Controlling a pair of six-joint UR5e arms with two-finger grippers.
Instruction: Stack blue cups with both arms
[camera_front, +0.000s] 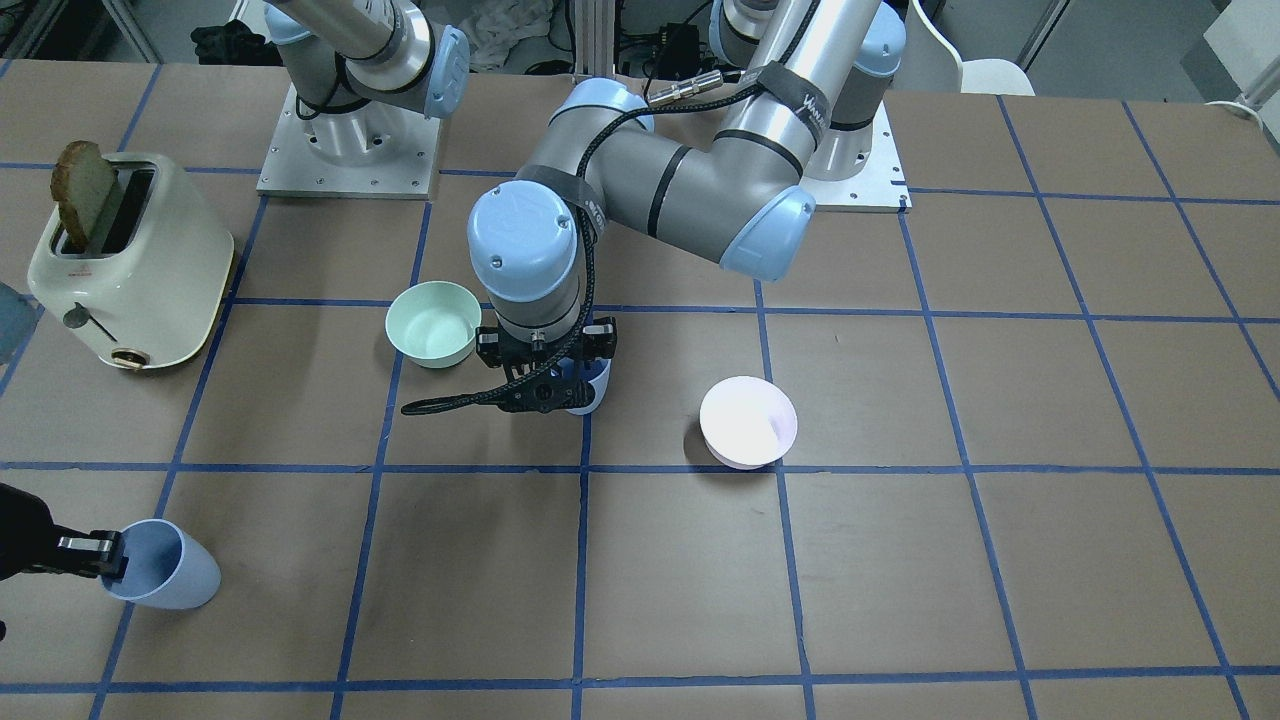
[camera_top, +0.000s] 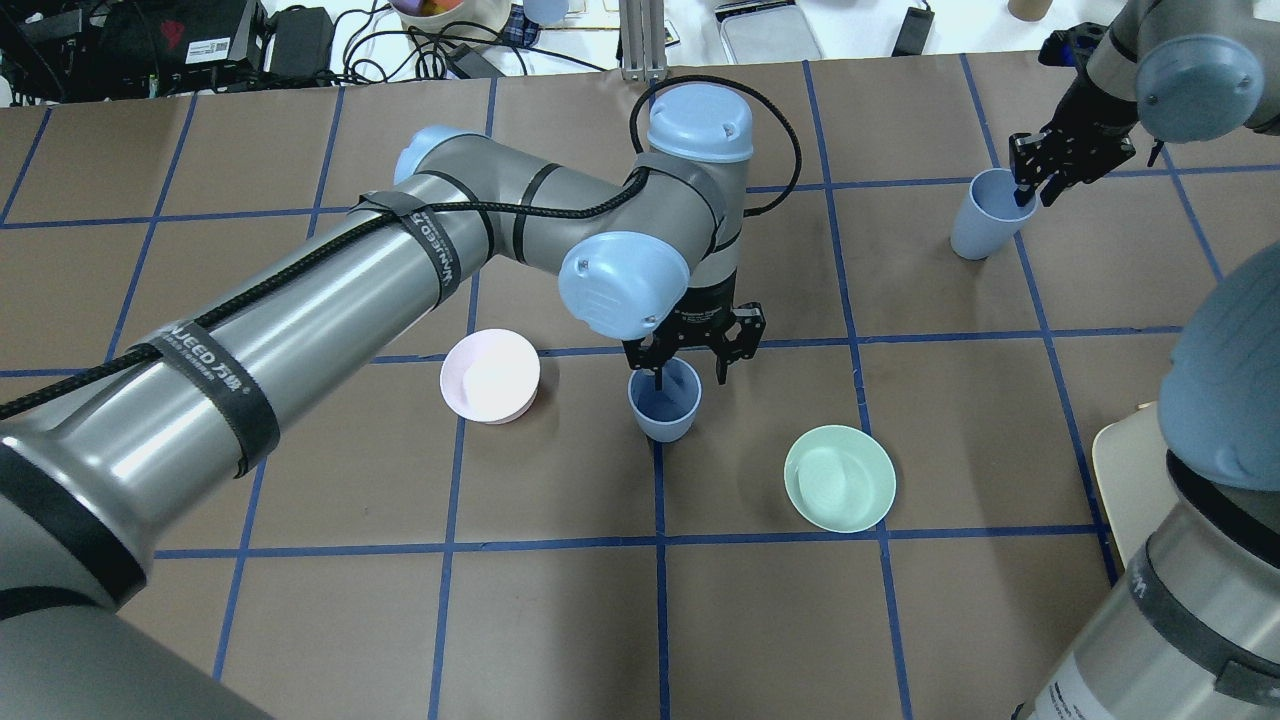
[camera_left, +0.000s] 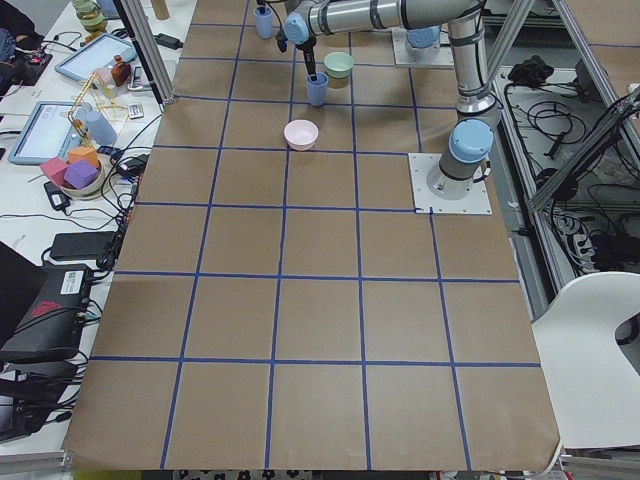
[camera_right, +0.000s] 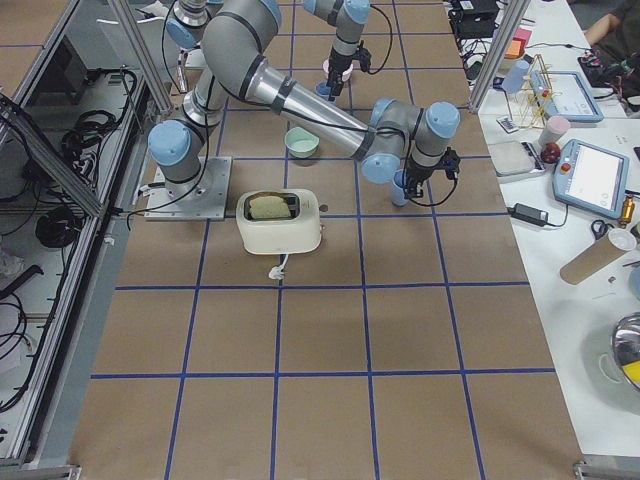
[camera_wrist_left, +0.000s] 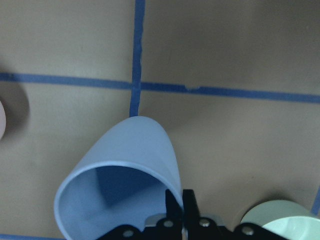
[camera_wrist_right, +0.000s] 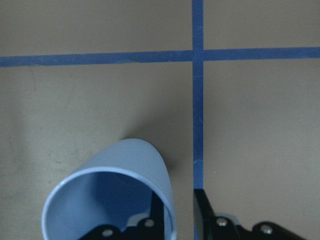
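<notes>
One blue cup (camera_top: 665, 412) stands upright near the table's middle. My left gripper (camera_top: 662, 378) is open just above its rim. The other blue cup (camera_top: 978, 225) stands at the far right of the overhead view and at lower left in the front view (camera_front: 175, 580). My right gripper (camera_top: 1025, 190) straddles its rim. In the right wrist view (camera_wrist_right: 180, 215) a gap of table shows between the rim and the outer finger, so it is open.
A mint-green bowl (camera_top: 840, 478) sits right of the middle cup and a pale pink bowl (camera_top: 490, 375) left of it. A cream toaster (camera_front: 130, 265) with a bread slice stands on the right arm's side. Blue tape lines grid the brown table.
</notes>
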